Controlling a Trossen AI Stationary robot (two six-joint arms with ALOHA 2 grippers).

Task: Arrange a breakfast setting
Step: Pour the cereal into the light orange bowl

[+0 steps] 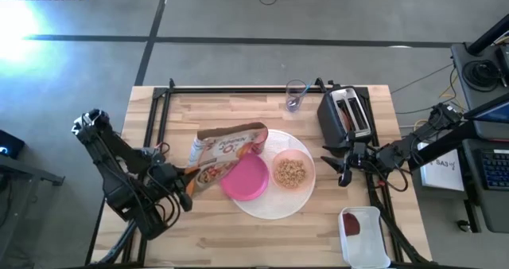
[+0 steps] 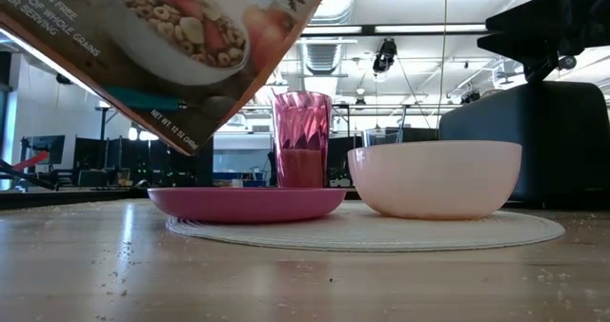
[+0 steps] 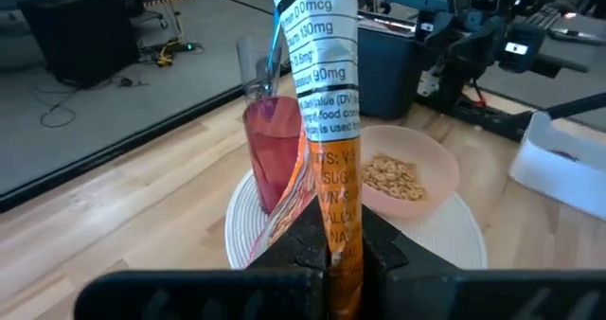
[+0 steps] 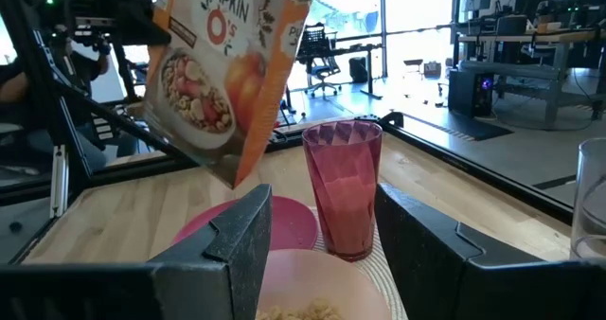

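Observation:
The breakfast setting is at the table's middle. A large white plate (image 1: 274, 199) carries a magenta plate (image 1: 245, 177) and a peach bowl (image 1: 293, 172) with cereal in it. A pink cup (image 4: 343, 187) stands upright on the white plate behind them; in the high view the box covers it. My left gripper (image 1: 188, 181) is shut on a cereal box (image 1: 228, 148), which hangs tilted over the magenta plate and the cup. My right gripper (image 1: 343, 170) stands open just right of the white plate, level, with nothing between its fingers. My left gripper pinches the cereal box near one end (image 3: 341, 249), one finger on each broad face, so the narrow printed side faces the wrist camera. The fingers come slanting from the table's left. The cardboard is creased beside the hold. The box is lifted clear and tilted.
A black toaster (image 1: 347, 114) stands at the back right, and a clear glass (image 1: 296, 95) stands by the far edge. A white tub (image 1: 364, 235) sits at the near right corner. Bare wood lies at the table's near left.

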